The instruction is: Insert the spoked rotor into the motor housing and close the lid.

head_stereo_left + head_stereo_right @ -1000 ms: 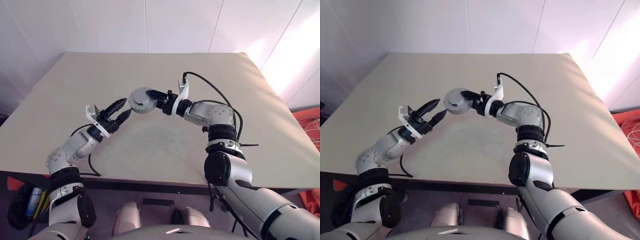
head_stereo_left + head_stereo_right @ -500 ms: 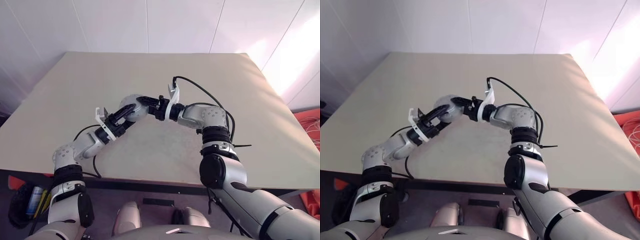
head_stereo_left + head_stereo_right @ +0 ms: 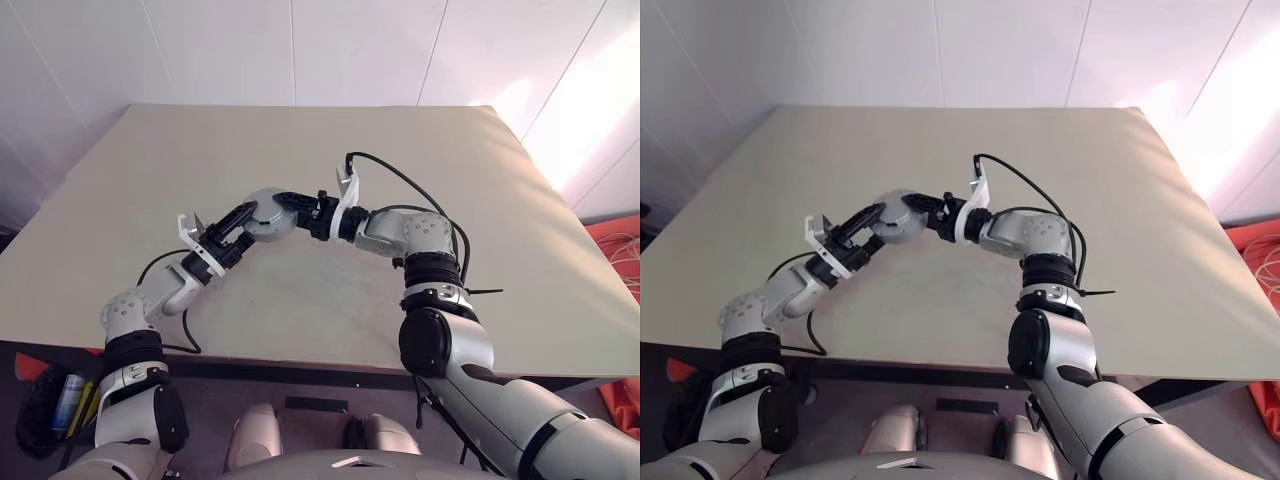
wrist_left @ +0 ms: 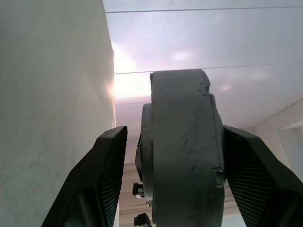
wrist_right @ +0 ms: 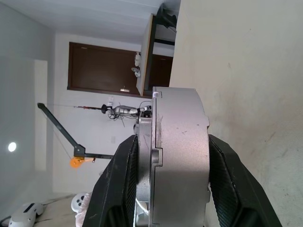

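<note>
The motor housing [image 3: 266,212] is a round grey puck held flat above the table, its shell seen edge-on in the right wrist view [image 5: 180,156]. My right gripper [image 3: 277,209] comes from the right and is shut on it, both pads against its flat faces. My left gripper [image 3: 238,224] reaches in from the left and stands open, its two fingers straddling the housing's rim [image 4: 184,151], with a narrow gap showing on one side. The spoked rotor and the lid are out of view.
The beige table [image 3: 300,290] stretches wide under both arms, with its front edge near me. White wall panels rise behind it. An orange object [image 3: 620,240] lies on the floor beyond the table's right edge.
My right gripper carried the housing leftward. My left gripper is close to where it was and now has its fingers on either side of the housing.
</note>
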You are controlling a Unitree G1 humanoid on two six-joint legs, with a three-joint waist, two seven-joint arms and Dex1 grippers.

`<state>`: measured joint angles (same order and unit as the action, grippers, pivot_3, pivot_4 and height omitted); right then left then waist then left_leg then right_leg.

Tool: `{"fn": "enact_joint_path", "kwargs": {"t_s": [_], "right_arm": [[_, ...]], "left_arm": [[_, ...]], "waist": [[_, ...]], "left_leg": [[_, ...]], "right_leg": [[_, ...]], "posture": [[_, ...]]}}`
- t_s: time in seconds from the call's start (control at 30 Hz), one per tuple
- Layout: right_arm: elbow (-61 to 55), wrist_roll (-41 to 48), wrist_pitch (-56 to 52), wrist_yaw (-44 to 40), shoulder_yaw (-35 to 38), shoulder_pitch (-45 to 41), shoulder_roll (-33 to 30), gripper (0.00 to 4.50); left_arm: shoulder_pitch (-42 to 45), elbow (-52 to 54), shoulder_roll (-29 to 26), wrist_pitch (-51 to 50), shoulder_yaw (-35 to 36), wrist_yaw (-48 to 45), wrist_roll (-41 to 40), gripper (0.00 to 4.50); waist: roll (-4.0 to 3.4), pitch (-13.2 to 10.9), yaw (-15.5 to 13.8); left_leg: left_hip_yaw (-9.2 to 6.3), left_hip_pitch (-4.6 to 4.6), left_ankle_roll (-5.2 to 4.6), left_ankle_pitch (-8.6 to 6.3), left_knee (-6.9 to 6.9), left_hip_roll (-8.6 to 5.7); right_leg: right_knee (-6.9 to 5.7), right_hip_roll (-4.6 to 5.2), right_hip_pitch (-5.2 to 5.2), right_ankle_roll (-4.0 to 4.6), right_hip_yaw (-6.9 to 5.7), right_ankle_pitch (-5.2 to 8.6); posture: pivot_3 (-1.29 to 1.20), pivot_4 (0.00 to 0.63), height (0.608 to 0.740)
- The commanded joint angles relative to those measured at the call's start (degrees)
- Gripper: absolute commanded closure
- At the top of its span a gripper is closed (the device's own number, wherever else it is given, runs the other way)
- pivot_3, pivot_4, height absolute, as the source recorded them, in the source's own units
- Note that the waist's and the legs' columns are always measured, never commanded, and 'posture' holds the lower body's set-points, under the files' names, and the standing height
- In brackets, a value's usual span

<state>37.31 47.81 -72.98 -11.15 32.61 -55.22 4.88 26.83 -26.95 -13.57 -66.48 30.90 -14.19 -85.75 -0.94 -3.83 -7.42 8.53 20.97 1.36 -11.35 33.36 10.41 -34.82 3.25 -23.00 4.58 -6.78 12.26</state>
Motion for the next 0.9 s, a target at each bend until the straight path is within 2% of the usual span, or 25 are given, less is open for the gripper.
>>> {"fn": "enact_joint_path", "kwargs": {"t_s": [0.03, 0.13, 0.6, 0.63, 0.8, 0.9], "right_arm": [[-2.9, 3.2, 0.5, -1.8, 0.1, -1.6, 0.3, 2.47], [-2.9, 3.1, 0.6, -1.9, -0.1, -1.5, 0.2, 2.47], [-4.1, 0.5, 4.1, -5.6, -5.4, 0.1, -1.0, 2.47], [-4.2, 0.3, 4.5, -6.1, -5.9, 0.2, -1.2, 1.75], [-5.7, -2.6, 11.3, -6.4, -8.7, 0.9, -1.2, 0.18], [-5.0, -4.2, 16.8, -6.3, -9.0, 1.1, -1.2, 0.18]], "left_arm": [[0.9, 1.9, 0.1, 0.4, 0.2, -0.2, 0.5, 1.71], [1.0, 2.1, 0.5, 0.7, 0.4, 0.3, 0.3, 2.43], [1.2, 2.6, 1.4, 0.9, 1.6, 3.1, -1.2, 2.43], [1.2, 2.6, 1.4, 0.9, 1.6, 3.1, -1.2, 2.43], [1.0, 3.4, 1.8, 0.9, 1.8, 3.9, -1.9, 2.43], [1.0, 4.0, 2.0, 1.8, 1.7, 4.0, -1.4, 2.43]], "waist": [[0.0, 0.0, 0.0], [0.0, 0.0, 0.0], [0.01, 0.0, 0.0], [0.01, 0.0, 0.0], [0.03, 0.0, 0.0], [0.03, 0.0, 0.0]], "left_leg": [[0.0, 0.0, 0.0, 0.0, 0.0, 0.0], [0.0, 0.0, 0.0, 0.0, 0.0, 0.0], [0.0, 0.01, 0.0, 0.0, 0.02, 0.0], [0.0, 0.01, 0.0, 0.0, 0.02, 0.0], [0.0, 0.02, 0.0, 0.0, 0.04, 0.01], [0.0, 0.02, 0.0, 0.0, 0.07, 0.0]], "right_leg": [[0.0, 0.0, 0.0, 0.0, 0.0, 0.0], [-0.01, 0.0, 0.0, 0.0, 0.0, 0.0], [-0.01, 0.0, 0.0, 0.0, 0.0, 0.0], [-0.01, 0.0, 0.0, 0.0, 0.0, 0.0], [-0.02, 0.0, 0.0, 0.0, 0.0, 0.0], [-0.03, 0.0, 0.01, 0.0, 0.0, 0.0]], "posture": [[0.0, 0.0, 0.74], [0.0, 0.0, 0.74], [0.0, 0.0, 0.74], [0.0, 0.0, 0.74], [0.0, 0.0, 0.74], [0.0, 0.0, 0.74]]}}
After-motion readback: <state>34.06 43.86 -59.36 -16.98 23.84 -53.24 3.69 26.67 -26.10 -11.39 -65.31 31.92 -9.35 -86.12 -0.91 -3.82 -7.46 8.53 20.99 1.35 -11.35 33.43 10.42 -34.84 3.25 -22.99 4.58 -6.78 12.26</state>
